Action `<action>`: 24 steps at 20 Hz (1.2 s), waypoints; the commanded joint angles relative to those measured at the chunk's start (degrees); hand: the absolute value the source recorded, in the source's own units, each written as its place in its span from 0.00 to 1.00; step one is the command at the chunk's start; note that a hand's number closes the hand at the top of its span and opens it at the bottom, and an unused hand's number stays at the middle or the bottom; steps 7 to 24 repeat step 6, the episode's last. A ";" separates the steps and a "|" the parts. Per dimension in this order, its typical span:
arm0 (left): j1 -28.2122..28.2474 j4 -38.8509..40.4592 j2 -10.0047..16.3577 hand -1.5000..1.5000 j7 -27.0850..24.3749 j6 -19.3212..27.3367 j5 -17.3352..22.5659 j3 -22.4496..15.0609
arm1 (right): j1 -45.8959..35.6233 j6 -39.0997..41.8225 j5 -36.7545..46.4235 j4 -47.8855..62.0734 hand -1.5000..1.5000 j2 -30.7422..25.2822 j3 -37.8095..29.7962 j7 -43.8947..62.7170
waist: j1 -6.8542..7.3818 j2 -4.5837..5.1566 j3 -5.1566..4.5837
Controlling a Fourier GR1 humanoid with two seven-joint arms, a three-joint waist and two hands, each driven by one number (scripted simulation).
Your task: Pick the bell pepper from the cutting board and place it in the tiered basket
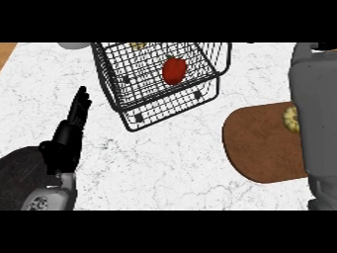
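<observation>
At view's left, left hand [67, 132] fingers [80, 101] straight, upright, apart from tiered basket [131, 69] holding bell pepper [173, 70].

Looks like a kitchen: white marbled counter [163, 163], black wire tiered basket [138, 94] standing on it with a red bell pepper [174, 70] inside, brown wooden cutting board [262, 143] lying near it.

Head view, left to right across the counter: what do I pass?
left hand → tiered basket with the bell pepper inside → cutting board → right forearm
</observation>
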 commanded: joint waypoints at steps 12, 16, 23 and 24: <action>-0.15 -0.85 0.32 0.50 2.22 0.56 -0.11 0.95 | 25.04 14.94 -20.22 -26.51 0.00 -11.14 -13.62 -4.73 | -1.66 -0.16 0.11; -0.15 -0.85 0.32 0.50 2.22 0.56 -0.11 0.95 | 25.04 14.94 -20.22 -26.51 0.00 -11.14 -13.62 -4.73 | -1.66 -0.16 0.11; -0.15 -0.85 0.32 0.50 2.22 0.56 -0.11 0.95 | 25.04 14.94 -20.22 -26.51 0.00 -11.14 -13.62 -4.73 | -1.66 -0.16 0.11; -0.15 -0.85 0.32 0.50 2.22 0.56 -0.11 0.95 | 25.04 14.94 -20.22 -26.51 0.00 -11.14 -13.62 -4.73 | -1.66 -0.16 0.11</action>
